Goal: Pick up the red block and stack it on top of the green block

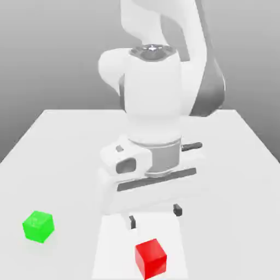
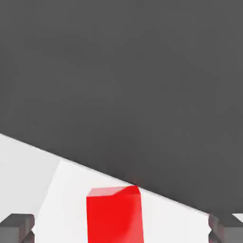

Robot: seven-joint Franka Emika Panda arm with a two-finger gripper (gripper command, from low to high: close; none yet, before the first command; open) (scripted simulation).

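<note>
fingers (image 1: pixel 155 215) wide apart and empty above red block (image 1: pixel 150 258), green block (image 1: pixel 38 226) aside

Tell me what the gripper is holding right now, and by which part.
Nothing is held. The gripper is open above the table, and the red block sits on the table apart from its fingers.

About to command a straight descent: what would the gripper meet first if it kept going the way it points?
Probably the red block; the open gripper seems roughly above it, though depth is unclear.
</note>
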